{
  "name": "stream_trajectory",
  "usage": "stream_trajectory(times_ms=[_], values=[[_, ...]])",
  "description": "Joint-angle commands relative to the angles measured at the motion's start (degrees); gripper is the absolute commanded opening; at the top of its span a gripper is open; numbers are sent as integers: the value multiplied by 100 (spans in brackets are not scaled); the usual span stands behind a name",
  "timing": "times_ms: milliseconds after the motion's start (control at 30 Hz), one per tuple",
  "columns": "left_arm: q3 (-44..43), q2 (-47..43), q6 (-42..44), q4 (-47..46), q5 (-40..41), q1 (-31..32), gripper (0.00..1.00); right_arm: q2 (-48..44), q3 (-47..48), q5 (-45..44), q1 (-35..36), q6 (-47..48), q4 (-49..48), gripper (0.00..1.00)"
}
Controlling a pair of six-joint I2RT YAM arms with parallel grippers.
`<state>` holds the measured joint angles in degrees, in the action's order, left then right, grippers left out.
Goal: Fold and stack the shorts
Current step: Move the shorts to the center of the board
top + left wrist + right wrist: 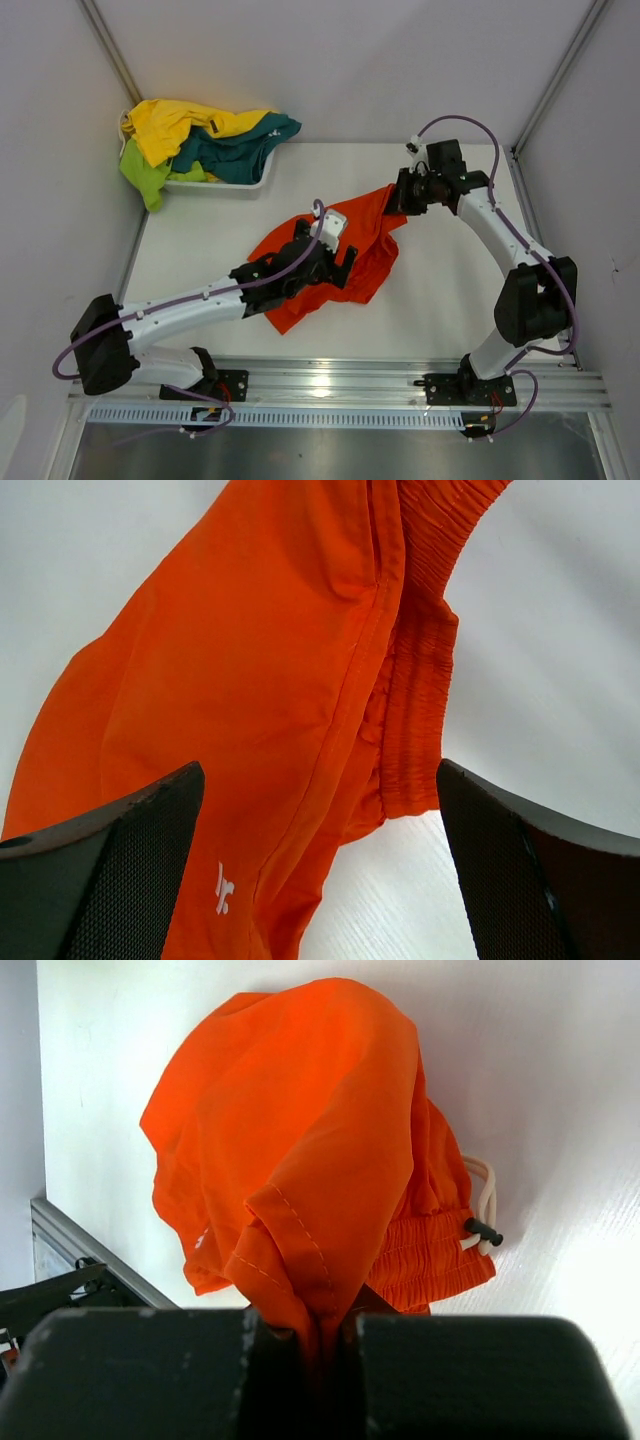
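- Table (pixel 450 290), white, walled on the left, right and far sides
- Orange shorts (pixel 372 225) at mid-table, crumpled, stretching from near left up to far right; far right corner lifted off the surface, the rest lying on it
- White basket (pixel 240 186) in the far left corner, heaped with a yellow pair (pixel 165 125) on top, a teal pair (pixel 240 150) to the right, a lime-green pair (pixel 145 178) hanging over the left rim
- Left gripper (pixel 320 770) over the middle of the orange cloth, jaws spread wide, seam and elastic waistband between them, nothing pinched
- Right gripper (pixel 300 1335) at the far right end of the cloth, jaws pressed together on a stitched hem fold
- White drawstring (pixel 485 1200) looped at the waistband, ending in a small dark toggle (pixel 483 1230)
- Small white mark (pixel 222 888) printed on the orange fabric, just beside the left finger
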<state>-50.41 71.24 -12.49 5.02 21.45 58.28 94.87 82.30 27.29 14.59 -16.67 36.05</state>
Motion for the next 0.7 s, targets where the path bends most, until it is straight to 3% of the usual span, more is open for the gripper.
stream_trajectory(times_ms=[0, 167, 367, 667], values=[[-329, 249, 335, -298, 254, 183, 100, -355, 40, -233, 35, 190, 51, 0], [-40, 443, 888, -1081, 122, 377, 99, -311, 216, -197, 35, 225, 227, 0], [260, 242, 740, -608, 447, 430, 99, -250, 374, -733, 53, 505, 472, 0], [612, -717, -639, 1982, 1097, 430, 99, -92, 330, -1077, 35, 612, 482, 0]])
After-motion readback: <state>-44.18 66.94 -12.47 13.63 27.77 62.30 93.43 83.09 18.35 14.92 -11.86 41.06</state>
